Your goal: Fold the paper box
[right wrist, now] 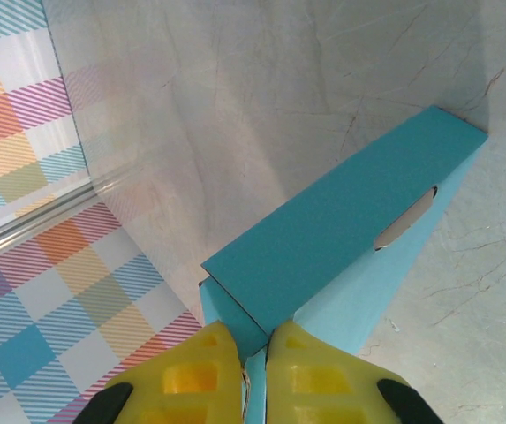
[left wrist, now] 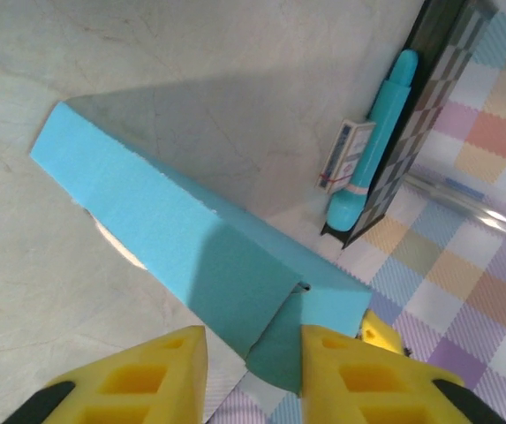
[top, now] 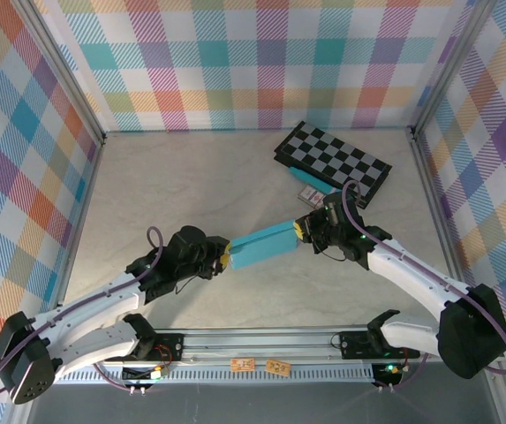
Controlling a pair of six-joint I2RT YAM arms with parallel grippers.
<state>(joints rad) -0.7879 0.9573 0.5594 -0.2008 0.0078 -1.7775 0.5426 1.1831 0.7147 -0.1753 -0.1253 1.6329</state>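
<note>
Paper box (top: 264, 246) edge pinched in right gripper (right wrist: 253, 343); left gripper (left wrist: 253, 344) parted, seemingly clear.

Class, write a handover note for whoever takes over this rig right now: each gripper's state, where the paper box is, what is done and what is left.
Left gripper: open, fingers astride one end of the paper box, not clamping it.
Right gripper: shut on the box's other end.
Box: in the middle of the table, spanning between the two grippers; whether it rests on the surface is unclear.
Done: the box is formed into a flat rectangular shape, top face closed.
Left: the end flap at the left arm's end looks not fully tucked; probably press it in, then release.
</note>
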